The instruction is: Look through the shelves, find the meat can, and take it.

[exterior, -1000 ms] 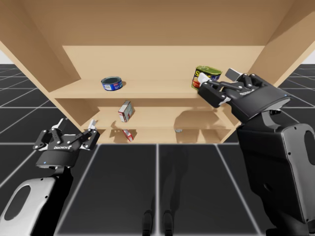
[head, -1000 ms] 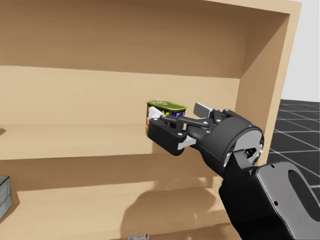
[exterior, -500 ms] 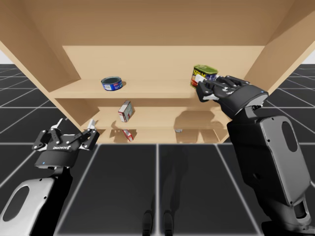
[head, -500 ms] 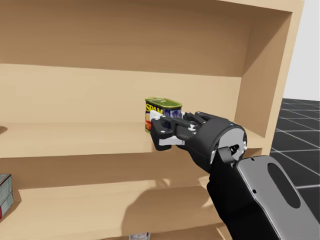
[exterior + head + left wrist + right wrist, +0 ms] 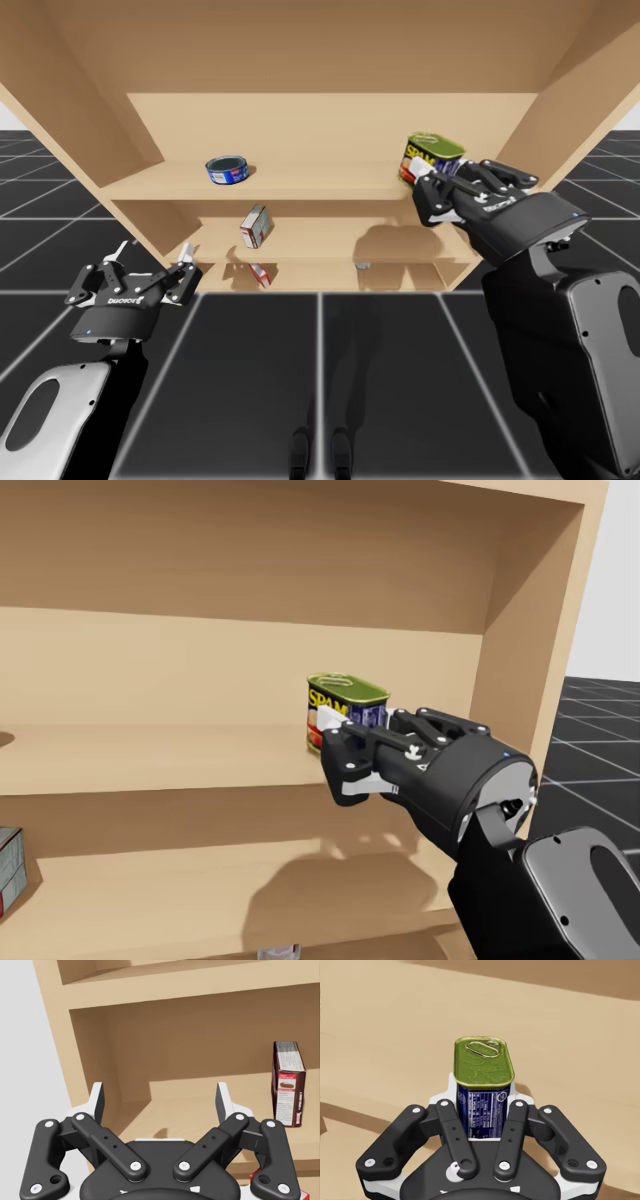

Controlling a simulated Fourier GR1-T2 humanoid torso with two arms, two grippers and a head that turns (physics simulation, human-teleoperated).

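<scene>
Right gripper [image 5: 485, 1110], fingers clamped on the green-lidded rectangular meat can [image 5: 484, 1065], has carried it rightward: grasp holds. Left gripper [image 5: 161, 1102] fingers wide.

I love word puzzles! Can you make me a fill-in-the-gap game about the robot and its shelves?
The meat can has a ____ lid.
My ____ gripper is shut on it.
My left gripper is ____, holding nothing.
The round blue can sits on the ____ shelf.
Missing words: green, right, open, top.
</scene>
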